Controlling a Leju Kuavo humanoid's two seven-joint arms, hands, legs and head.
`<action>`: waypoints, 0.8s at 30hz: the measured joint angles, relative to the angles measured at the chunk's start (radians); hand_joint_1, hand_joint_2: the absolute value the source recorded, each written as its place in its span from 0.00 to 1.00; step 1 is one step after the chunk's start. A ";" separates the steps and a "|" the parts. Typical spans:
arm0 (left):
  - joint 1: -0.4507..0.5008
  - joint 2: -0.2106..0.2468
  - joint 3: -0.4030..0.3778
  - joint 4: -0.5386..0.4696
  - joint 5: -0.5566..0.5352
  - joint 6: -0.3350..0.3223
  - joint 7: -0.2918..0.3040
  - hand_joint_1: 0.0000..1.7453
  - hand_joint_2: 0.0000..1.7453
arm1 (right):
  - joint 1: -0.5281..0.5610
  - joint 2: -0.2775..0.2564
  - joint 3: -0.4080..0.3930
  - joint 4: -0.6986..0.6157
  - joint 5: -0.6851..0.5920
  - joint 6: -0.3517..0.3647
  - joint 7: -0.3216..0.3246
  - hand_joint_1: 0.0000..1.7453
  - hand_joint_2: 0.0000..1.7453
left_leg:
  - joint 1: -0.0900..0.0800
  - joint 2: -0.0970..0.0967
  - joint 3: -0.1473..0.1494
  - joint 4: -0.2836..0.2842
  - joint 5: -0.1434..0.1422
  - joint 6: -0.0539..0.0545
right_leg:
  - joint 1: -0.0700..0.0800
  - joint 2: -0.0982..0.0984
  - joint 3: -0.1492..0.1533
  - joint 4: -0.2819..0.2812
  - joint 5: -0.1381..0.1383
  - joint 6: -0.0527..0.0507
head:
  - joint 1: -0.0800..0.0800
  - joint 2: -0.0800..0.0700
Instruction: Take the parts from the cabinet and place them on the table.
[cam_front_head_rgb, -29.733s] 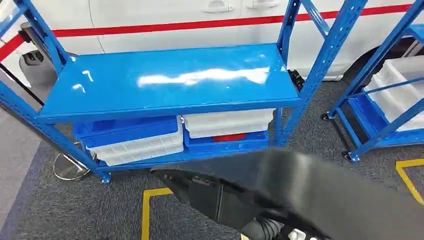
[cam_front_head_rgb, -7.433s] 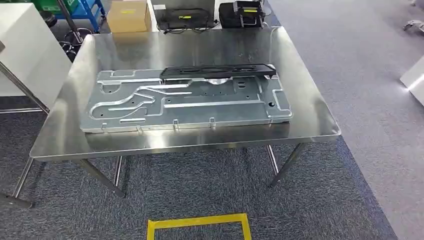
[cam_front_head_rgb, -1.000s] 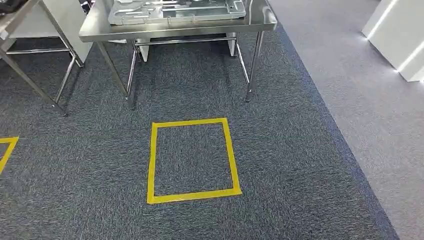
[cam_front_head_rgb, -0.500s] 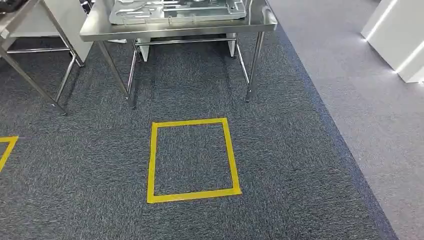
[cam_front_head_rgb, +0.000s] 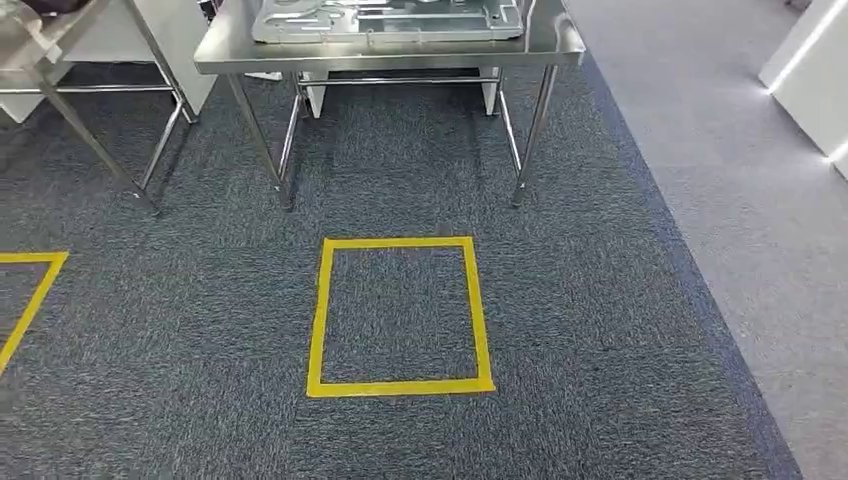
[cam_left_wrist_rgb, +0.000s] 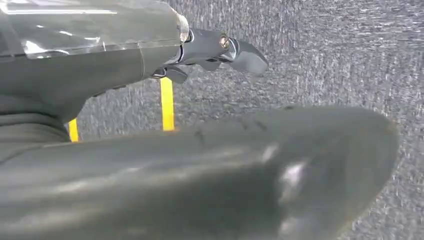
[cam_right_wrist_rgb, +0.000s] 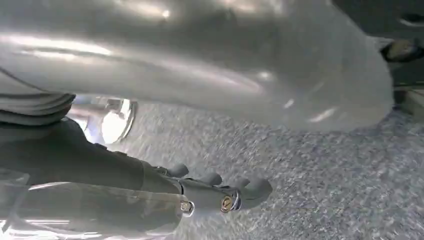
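A pressed metal panel (cam_front_head_rgb: 390, 20) lies on the steel table (cam_front_head_rgb: 390, 55) at the far end of the head view, cut off by the picture's edge. I stand back from the table, with carpet between us. In the left wrist view my left hand (cam_left_wrist_rgb: 190, 170) hangs over the carpet with fingers (cam_left_wrist_rgb: 225, 47) stretched out and apart from the thumb, holding nothing. In the right wrist view my right hand (cam_right_wrist_rgb: 200, 60) hangs the same way, its fingers (cam_right_wrist_rgb: 225, 192) straight and empty.
A yellow tape square (cam_front_head_rgb: 400, 315) marks the dark carpet in front of the table. Another yellow tape corner (cam_front_head_rgb: 35, 295) lies at the left. A second steel table's legs (cam_front_head_rgb: 100, 150) stand at the far left. A white cabinet (cam_front_head_rgb: 815, 60) stands at the right on lighter flooring.
The whole picture has shifted a little to the right, so the camera has moved. More of the left tape marking shows. Nothing on the table has moved.
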 joint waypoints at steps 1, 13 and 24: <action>0.002 0.000 0.003 0.000 0.001 0.000 0.001 0.00 0.00 | -0.001 0.002 0.011 0.000 0.005 0.004 0.004 0.00 0.00 | 0.000 -0.009 -0.002 0.001 0.000 -0.007 | -0.005 -0.009 0.001 -0.006 0.004 -0.007 | 0.000 0.000; 0.010 0.013 0.023 0.000 -0.004 0.046 0.101 0.00 0.00 | 0.003 0.025 0.061 0.001 0.008 -0.008 0.001 0.00 0.00 | -0.006 0.128 0.009 0.004 -0.016 0.001 | 0.008 -0.129 0.013 -0.007 -0.008 -0.010 | 0.000 0.000; 0.016 0.016 0.033 0.000 -0.003 0.048 0.104 0.00 0.00 | 0.001 0.032 0.072 0.003 0.009 -0.008 0.001 0.00 0.00 | 0.000 0.016 0.007 -0.009 0.008 0.035 | -0.003 -0.044 -0.102 0.251 -0.110 0.023 | 0.000 0.000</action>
